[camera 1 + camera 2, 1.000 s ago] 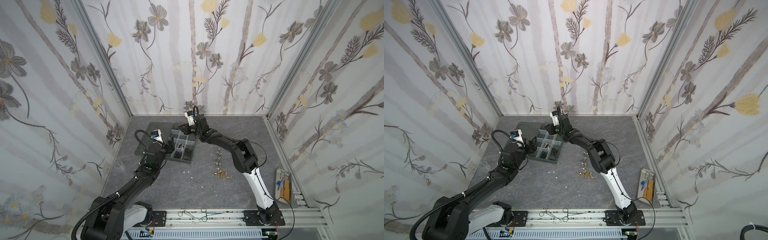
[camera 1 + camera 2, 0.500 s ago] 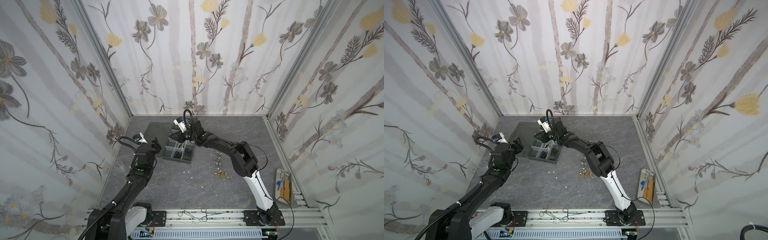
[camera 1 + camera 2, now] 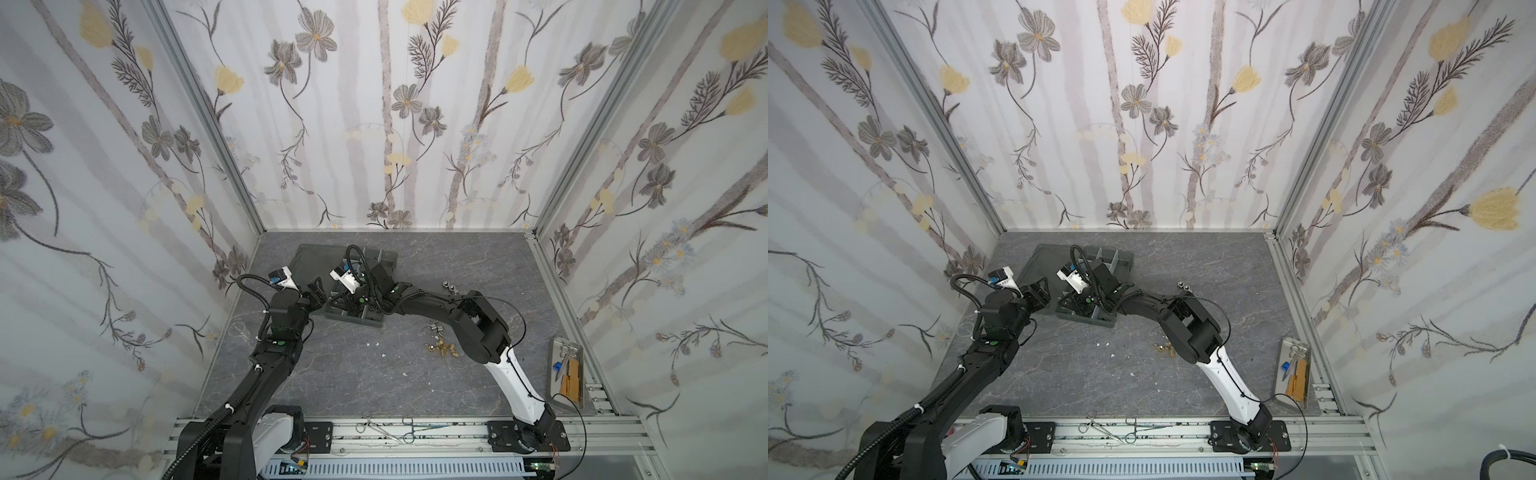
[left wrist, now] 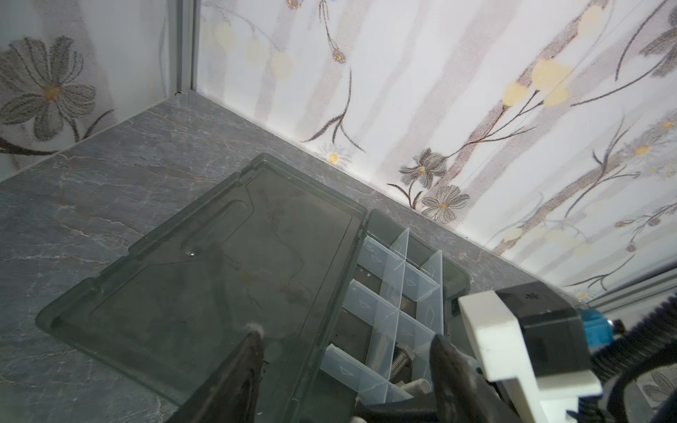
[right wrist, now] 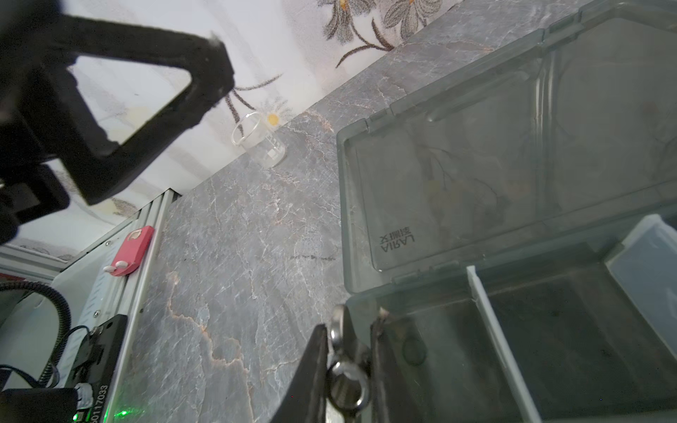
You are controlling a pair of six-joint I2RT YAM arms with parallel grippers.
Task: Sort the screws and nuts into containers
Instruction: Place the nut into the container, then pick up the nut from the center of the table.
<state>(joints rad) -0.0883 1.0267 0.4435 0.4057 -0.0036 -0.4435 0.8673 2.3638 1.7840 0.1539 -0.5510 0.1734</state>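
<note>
- Right gripper (image 5: 350,326): clamped on a shiny silver piece (image 5: 346,382) (looks like stacked rings), over near-left corner of organizer box (image 3: 357,322).
- Left gripper (image 4: 348,366): jaws wide, nothing between, just left of box by the open lid (image 4: 205,278).
- Loose brass pieces (image 3: 442,350) on table (image 3: 332,374), right of box.

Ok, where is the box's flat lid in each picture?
In a top view: the lid lies flat near the back wall, left of the rest of the box.
In a top view: the lid is in the same place.
Left wrist: the lid fills the middle.
Right wrist: the lid is close up, with printed letters.
Shared landmark: the pale dividers beside the lid's hinge.
</note>
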